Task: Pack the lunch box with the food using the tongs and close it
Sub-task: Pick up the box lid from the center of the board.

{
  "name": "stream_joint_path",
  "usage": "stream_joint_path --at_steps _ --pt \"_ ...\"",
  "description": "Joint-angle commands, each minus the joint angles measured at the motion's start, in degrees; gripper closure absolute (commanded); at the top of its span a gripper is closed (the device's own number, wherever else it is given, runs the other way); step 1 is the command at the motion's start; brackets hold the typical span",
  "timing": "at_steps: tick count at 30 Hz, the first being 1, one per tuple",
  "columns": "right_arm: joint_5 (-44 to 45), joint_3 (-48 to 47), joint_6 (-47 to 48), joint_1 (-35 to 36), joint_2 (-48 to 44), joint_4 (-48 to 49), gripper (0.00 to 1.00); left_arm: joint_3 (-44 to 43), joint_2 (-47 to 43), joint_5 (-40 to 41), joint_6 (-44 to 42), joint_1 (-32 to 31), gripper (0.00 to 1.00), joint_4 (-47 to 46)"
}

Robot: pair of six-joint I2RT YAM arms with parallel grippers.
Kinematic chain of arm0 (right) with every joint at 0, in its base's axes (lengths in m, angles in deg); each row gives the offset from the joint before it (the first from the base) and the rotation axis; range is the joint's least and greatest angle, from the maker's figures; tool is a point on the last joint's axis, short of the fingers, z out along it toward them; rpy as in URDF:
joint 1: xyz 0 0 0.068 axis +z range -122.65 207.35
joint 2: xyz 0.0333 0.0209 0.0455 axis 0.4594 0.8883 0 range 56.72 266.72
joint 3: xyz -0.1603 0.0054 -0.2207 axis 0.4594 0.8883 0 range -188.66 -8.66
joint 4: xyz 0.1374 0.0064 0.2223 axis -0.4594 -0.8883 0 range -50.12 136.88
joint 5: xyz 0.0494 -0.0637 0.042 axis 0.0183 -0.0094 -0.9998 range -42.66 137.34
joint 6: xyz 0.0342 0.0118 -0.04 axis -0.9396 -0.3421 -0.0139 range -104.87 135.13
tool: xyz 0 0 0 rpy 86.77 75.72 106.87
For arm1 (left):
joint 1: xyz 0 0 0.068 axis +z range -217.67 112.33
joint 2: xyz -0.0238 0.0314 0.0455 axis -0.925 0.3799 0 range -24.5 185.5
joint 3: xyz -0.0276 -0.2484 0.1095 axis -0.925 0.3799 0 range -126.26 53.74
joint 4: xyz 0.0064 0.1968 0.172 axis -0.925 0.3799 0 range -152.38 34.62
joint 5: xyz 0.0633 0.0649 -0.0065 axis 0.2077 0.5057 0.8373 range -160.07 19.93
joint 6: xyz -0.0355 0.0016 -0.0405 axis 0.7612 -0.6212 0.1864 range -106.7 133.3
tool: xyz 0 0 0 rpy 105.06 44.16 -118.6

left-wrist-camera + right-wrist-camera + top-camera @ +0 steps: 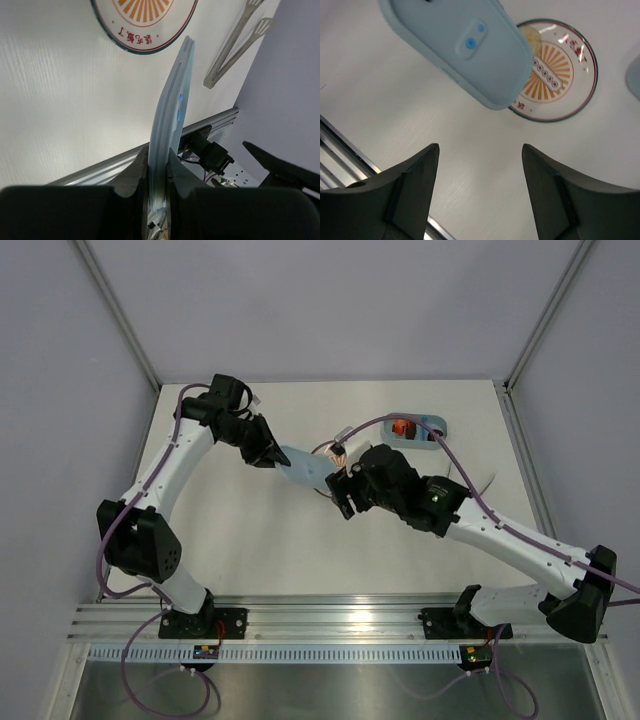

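My left gripper (272,452) is shut on one end of the flat pale-blue lid (303,466), holding it above the table. In the left wrist view the lid (172,100) runs edge-on out from between the fingers. My right gripper (480,146) is open with nothing in it, close to the lid's free end (460,45). The lunch box (420,427) sits at the back right with red-orange food (401,427) inside. The tongs (235,45) lie on the table beyond the plate.
The white plate with the orange sunburst (555,75) lies under the lid's far end, with a pale round piece (530,35) and a white dotted strip on it. In the top view the right arm (440,505) covers the plate. An aluminium rail (330,615) runs along the near edge.
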Motion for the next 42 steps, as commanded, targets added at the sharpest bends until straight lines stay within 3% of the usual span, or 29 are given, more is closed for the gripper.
stream_joint_path --at_steps 1,7,13,19,26,30,31,32,33,35,36,37,38,42 --pt "2.27 0.49 9.36 4.37 0.47 6.96 0.25 -7.45 2.40 1.26 1.76 0.26 1.00 10.00" --pt "10.78 -0.30 15.16 11.04 6.97 10.12 0.25 -8.60 3.46 -1.10 2.37 0.26 1.00 10.38" --pt "18.79 0.04 20.61 12.02 12.86 18.19 0.29 -9.13 2.76 -1.46 2.47 0.26 1.00 10.55" --pt "19.94 -1.27 24.05 11.93 18.05 24.01 0.36 -8.78 2.84 -3.12 2.20 0.26 1.00 10.64" --pt "20.12 -2.15 24.84 12.02 21.48 25.95 0.62 -7.46 2.23 -4.35 3.08 0.35 1.00 9.41" --pt "21.79 -1.80 24.93 12.02 20.96 27.61 0.94 -7.46 2.06 -6.10 2.03 0.26 1.00 8.27" --pt "22.58 -1.97 24.84 11.93 20.87 27.62 1.00 -7.28 1.88 -6.38 1.59 0.35 1.00 7.48" --pt "22.76 -2.15 24.40 11.93 20.69 27.18 1.00 -7.28 1.88 -7.34 0.28 0.43 0.98 6.95" --pt "23.02 -2.41 24.23 11.93 20.69 26.91 1.00 -7.11 1.79 -7.87 -0.25 0.61 0.94 5.99" --pt "23.72 -2.42 23.44 11.85 20.60 26.21 1.00 -5.80 1.35 -10.40 -1.40 0.96 0.74 4.41" --pt "23.99 -2.24 23.26 11.85 20.51 26.12 1.00 -5.09 1.00 -11.03 -1.58 1.05 0.48 2.48" --pt "24.77 -2.07 23.00 11.93 20.34 26.12 1.00 -4.39 -0.13 -11.38 -1.66 1.23 0.09 1.42" --pt "25.13 -1.80 22.38 11.76 19.90 26.03 1.00 -3.08 -0.84 -12.26 -1.67 1.14 0.01 0.11" --pt "25.48 0.47 19.49 10.09 17.44 25.51 1.00 -3.84 -2.51 -12.01 -3.33 1.58 0.01 -1.41"
